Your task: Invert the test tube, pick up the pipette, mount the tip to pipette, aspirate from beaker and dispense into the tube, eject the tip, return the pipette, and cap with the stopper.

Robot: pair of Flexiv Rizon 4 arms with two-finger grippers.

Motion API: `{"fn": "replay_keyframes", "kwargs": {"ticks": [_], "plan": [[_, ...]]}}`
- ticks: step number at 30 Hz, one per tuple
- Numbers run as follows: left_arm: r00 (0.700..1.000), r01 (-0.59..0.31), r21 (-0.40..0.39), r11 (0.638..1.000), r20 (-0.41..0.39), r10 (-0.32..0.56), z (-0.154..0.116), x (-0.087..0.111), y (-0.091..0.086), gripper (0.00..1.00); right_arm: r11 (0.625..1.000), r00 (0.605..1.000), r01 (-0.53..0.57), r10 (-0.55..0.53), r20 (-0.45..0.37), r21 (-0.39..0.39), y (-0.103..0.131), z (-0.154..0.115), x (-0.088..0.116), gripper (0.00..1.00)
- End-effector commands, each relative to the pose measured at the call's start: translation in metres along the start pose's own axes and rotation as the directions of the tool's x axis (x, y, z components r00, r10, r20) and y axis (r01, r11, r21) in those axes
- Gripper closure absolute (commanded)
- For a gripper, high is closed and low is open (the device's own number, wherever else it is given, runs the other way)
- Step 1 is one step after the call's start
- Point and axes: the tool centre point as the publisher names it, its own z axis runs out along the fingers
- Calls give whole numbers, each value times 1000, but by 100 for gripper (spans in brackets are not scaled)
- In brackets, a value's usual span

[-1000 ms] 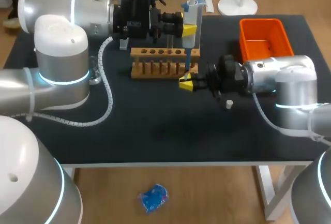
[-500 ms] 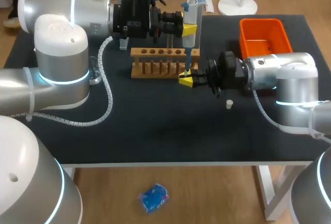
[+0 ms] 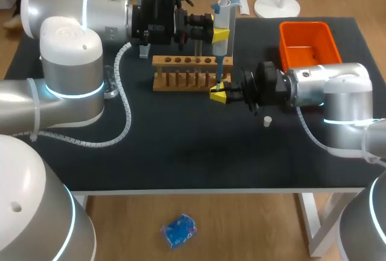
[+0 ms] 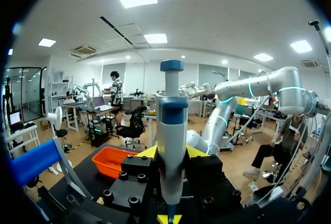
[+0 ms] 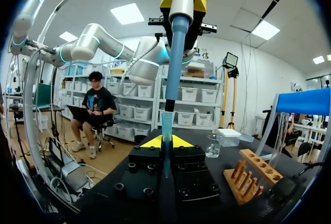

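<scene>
One pipette [image 3: 221, 23] stands upright, clamped in the left jaws. Directly under them, the right jaws are pinched narrow on its single blue tip [image 5: 166, 133]. One white stopper [image 3: 267, 120] lies on the desk [image 3: 181, 152] near the right jaws. One wooden rack [image 3: 184, 73] stands just beside them.

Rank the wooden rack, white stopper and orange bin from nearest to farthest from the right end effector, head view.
1. Wooden rack, right beside the right end effector.
2. White stopper, on the table by its wrist.
3. Orange bin, far right corner.
</scene>
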Motion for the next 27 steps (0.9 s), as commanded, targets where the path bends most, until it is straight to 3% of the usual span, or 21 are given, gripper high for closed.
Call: {"fn": "replay_keyframes", "kwargs": {"ticks": [1,27], "plan": [[1000,-1,4,1000,1,1,0,0,1,100,1000,1000,5,-5,3,3,3,-2,1,100],[1000,-1,4,1000,1,1,0,0,1,100,999,1000,25,-25,-15,27,6,-2,1,100]]}}
